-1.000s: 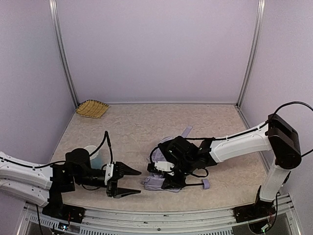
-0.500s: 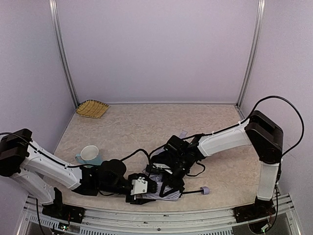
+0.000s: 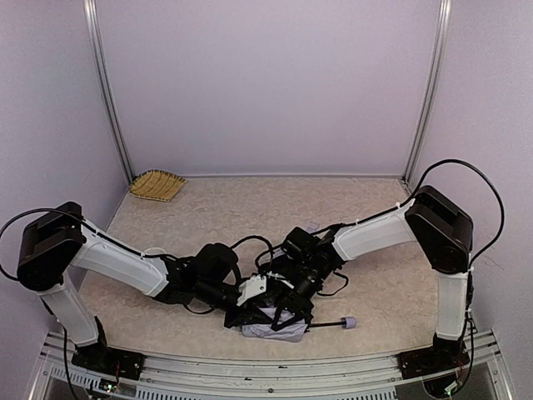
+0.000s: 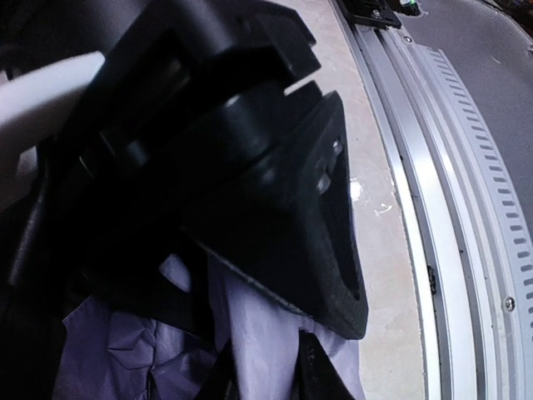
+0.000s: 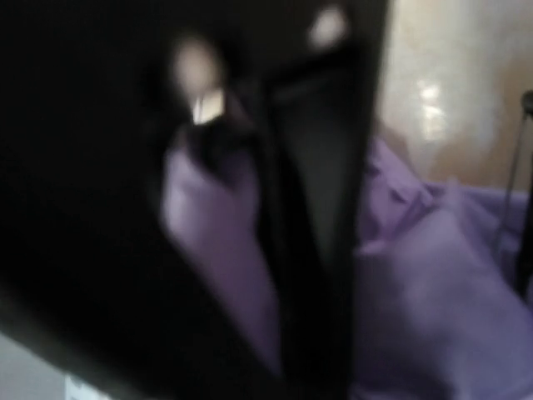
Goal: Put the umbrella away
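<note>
The umbrella (image 3: 279, 331) lies folded in a crumpled lavender bundle on the surface (image 3: 250, 217). Its thin black shaft (image 3: 326, 326) sticks out to the right and ends in the small lavender handle (image 3: 350, 322). Both arms have stretched inward so that they meet right over the bundle. The left gripper (image 3: 250, 310) is at the umbrella's left end and the right gripper (image 3: 293, 307) is on top of it, just beside the left one. My reading is that the two crowd together because loose fabric needs gathering from two sides: one arm pins or bunches the canopy while the other works the cloth. The handle and shaft are left free (perhaps because the fabric has to be tamed first).

Much is hard to make out. From above, the black fingers, cables and dark lining merge into one mass over the umbrella, so I cannot tell whether either gripper is wide, narrow or clamped on cloth.

The left wrist view shows a broad black finger (image 4: 325, 217) hanging over the lavender fabric (image 4: 266, 350). Its partner is cut off and no contact is clear.

The right wrist view is badly blurred. A dark shape fills most of it, with purple cloth (image 5: 433, 283) behind, and it does not settle how the jaws stand either.

How much of the canopy is tucked under the arms is hidden. Well beyond the umbrella, off to its left, a woven basket (image 3: 156, 184) sits untouched.
</note>
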### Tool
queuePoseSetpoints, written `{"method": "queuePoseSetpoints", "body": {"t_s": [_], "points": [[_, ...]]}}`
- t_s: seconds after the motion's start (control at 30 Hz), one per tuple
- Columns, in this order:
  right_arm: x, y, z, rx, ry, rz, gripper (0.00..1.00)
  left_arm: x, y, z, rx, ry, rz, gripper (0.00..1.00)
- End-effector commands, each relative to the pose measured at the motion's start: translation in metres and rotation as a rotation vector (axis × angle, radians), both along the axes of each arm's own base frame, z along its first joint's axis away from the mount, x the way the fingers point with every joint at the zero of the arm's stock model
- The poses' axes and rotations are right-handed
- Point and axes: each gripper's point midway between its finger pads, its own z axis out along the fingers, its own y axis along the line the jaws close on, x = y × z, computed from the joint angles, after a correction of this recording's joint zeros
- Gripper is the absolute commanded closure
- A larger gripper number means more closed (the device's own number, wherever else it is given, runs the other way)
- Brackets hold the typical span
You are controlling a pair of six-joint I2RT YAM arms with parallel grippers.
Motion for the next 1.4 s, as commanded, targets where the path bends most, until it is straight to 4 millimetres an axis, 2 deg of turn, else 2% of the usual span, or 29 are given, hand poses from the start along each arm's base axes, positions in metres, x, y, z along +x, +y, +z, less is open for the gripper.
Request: {"method": "queuePoseSetpoints", "body": {"t_s": [0.0,0.1,0.23,0.37,0.43,0.53,0.63,0.73,0.77,0.8,0.83,0.87,1.0,1.13,1.27,1.37], "points": [[0.016,-0.010,-0.026,-0.093,-0.148,-0.067,0.45,0.011,0.028,-0.048,0.186,0.158,0.099,0.87],[0.022,-0.014,-0.015,-0.076,-0.205,-0.127,0.35,0.006,0.041,-0.056,0.217,0.250,0.107,0.92],[0.034,-0.024,0.008,-0.050,-0.321,-0.236,0.30,0.007,0.046,-0.060,0.216,0.361,0.129,0.96],[0.052,-0.036,0.051,0.005,-0.459,-0.387,0.28,0.011,0.052,-0.075,0.255,0.447,0.163,0.97],[0.059,-0.046,0.065,0.013,-0.529,-0.461,0.28,0.014,0.054,-0.079,0.260,0.483,0.182,0.98],[0.056,-0.052,0.085,0.040,-0.689,-0.499,0.27,0.018,0.055,-0.078,0.251,0.512,0.195,0.98],[0.042,-0.053,0.090,0.049,-0.943,-0.450,0.25,0.021,0.054,-0.080,0.260,0.537,0.206,0.98],[0.024,-0.045,0.082,0.035,-1.120,-0.356,0.20,0.022,0.054,-0.085,0.274,0.571,0.212,0.99],[0.022,-0.041,0.078,0.018,-1.162,-0.327,0.16,0.023,0.054,-0.085,0.275,0.580,0.214,0.98],[0.023,-0.039,0.071,-0.015,-1.205,-0.298,0.06,0.023,0.054,-0.086,0.277,0.590,0.216,0.99],[0.025,-0.036,0.063,-0.052,-1.242,-0.269,0.01,0.024,0.055,-0.086,0.276,0.600,0.218,0.99],[0.028,-0.033,0.059,-0.089,-1.272,-0.247,0.00,0.024,0.056,-0.087,0.277,0.609,0.219,0.99],[0.033,-0.030,0.028,-0.172,-1.347,-0.105,0.00,0.026,0.057,-0.091,0.287,0.638,0.226,0.99],[0.030,-0.023,0.006,-0.189,-1.329,-0.002,0.02,0.027,0.057,-0.093,0.295,0.651,0.227,0.99],[0.038,-0.032,-0.020,-0.273,-1.265,0.025,0.12,0.026,0.056,-0.093,0.293,0.655,0.219,0.99],[0.039,-0.032,-0.032,-0.289,-1.213,0.036,0.23,0.025,0.055,-0.094,0.296,0.662,0.209,0.99]]}}
